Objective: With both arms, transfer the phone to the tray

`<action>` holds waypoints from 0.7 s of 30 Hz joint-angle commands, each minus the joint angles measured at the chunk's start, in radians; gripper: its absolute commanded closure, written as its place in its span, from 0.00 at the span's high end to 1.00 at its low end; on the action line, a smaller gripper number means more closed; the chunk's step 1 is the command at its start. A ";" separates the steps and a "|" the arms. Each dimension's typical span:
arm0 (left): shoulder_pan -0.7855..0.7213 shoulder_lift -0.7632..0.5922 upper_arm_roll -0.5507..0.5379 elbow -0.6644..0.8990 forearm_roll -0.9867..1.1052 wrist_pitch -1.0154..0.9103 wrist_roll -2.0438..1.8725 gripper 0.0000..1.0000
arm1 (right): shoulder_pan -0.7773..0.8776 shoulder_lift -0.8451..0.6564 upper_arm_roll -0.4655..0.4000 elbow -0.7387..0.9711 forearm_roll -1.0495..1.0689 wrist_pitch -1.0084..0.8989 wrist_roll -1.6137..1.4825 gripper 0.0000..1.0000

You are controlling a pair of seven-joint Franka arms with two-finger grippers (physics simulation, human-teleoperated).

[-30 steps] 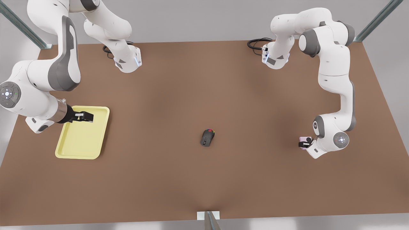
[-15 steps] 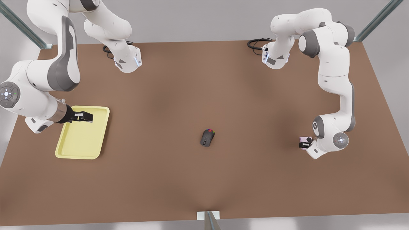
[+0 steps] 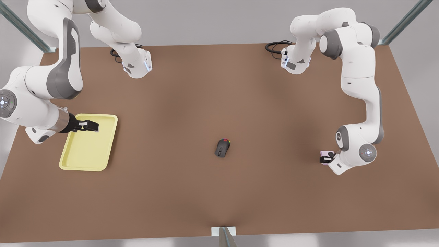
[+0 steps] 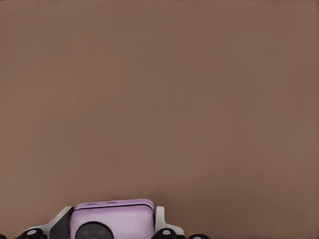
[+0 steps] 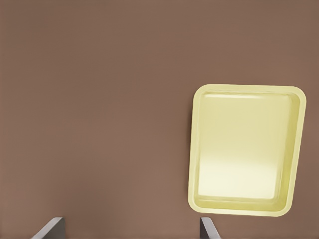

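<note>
Over at the front view's right, the left gripper (image 3: 325, 159) sits low over the brown table (image 3: 219, 103), its fingers (image 4: 160, 221) closed on the two sides of the pink phone (image 3: 324, 153); from the left wrist view the phone (image 4: 112, 219) sits between the pale pads with one black circle on its face showing. Whether the phone rests on the table or is lifted just clear of it cannot be told. The phone lies well apart from the pale yellow tray (image 3: 68, 161), which rests flat near the front view's left edge. The right gripper (image 3: 90, 126) hangs over the far part of that tray; in the right wrist view its fingers (image 5: 50, 228) are spread wide with nothing between them, and the tray (image 5: 199, 149) lies below with its raised rim all in sight. A black computer mouse (image 3: 222, 148) with coloured spots rests near the middle of the table, between the two grippers and touched by neither.
</note>
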 commanded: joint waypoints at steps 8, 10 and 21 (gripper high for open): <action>-0.117 -0.024 -0.019 0.057 -0.005 -0.126 -0.261 0.76 | 0.000 -0.001 0.000 0.000 0.002 -0.001 -0.013 1.00; -0.206 -0.038 -0.019 0.060 -0.007 -0.156 -0.393 0.76 | 0.000 -0.001 0.000 0.000 0.002 -0.001 -0.013 1.00; -0.496 -0.015 -0.140 0.199 -0.045 -0.238 -1.008 0.76 | -0.006 -0.001 0.000 0.000 0.004 0.001 -0.013 1.00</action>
